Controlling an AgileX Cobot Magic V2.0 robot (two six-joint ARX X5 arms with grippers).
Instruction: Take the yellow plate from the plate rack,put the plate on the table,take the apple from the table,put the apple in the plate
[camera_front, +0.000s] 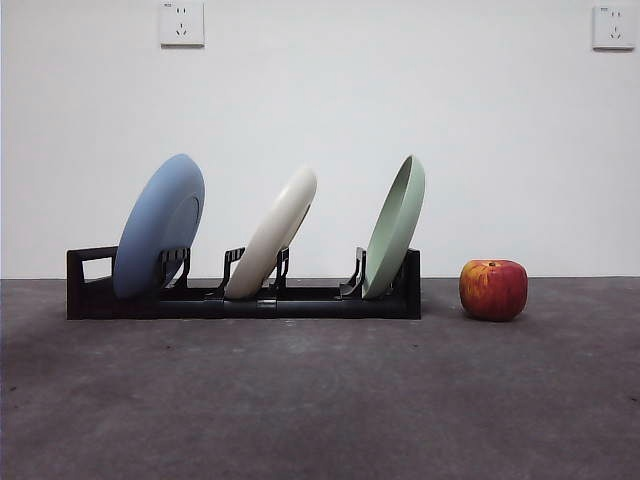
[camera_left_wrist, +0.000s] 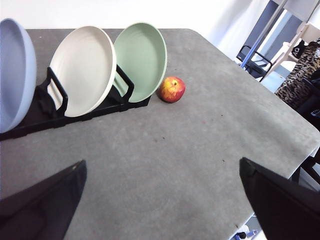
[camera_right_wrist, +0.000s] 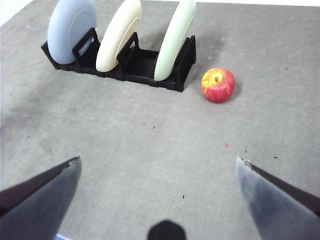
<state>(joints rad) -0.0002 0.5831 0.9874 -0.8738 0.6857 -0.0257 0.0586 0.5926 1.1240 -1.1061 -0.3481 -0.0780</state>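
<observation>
The cream yellow plate leans in the middle slot of the black plate rack, between a blue plate and a pale green plate. It also shows in the left wrist view and the right wrist view. The red apple sits on the table right of the rack, also in the wrist views. My left gripper and right gripper are open and empty, well back from the rack. Neither arm shows in the front view.
The dark grey table stretches in front of the rack. Its rounded edge shows in the left wrist view, with chairs and clutter beyond. A white wall with sockets stands behind.
</observation>
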